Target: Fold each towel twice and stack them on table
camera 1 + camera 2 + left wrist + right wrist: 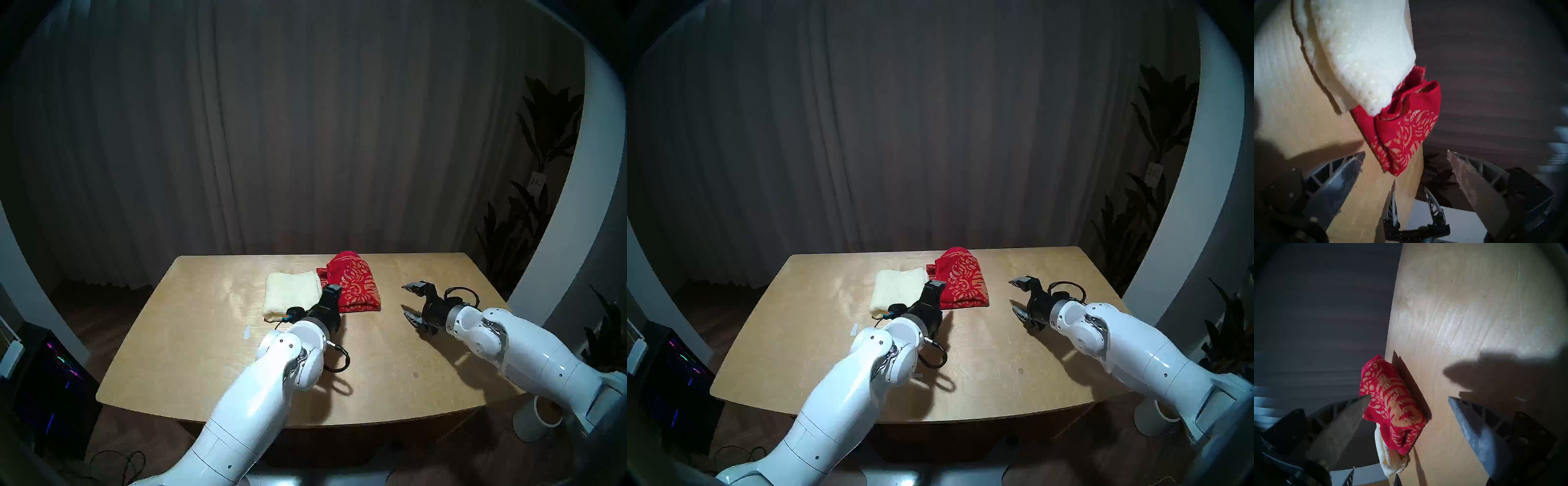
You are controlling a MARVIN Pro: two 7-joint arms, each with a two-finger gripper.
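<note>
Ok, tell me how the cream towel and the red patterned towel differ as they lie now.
The cream dotted terry towel lies flat and neatly folded; the red towel with gold floral pattern is bunched and lumpy. The cream towel is plain, the red towel ornate. Both rest side by side on the light plywood table, unstacked.

Both white arms reach forward over the tabletop [203, 339]. The left end effector [330, 292] points forward and slightly down, jaws spread and empty. The right end effector [409, 302], toward the tabletop's right side, angles left, also wide apart and empty.
</note>
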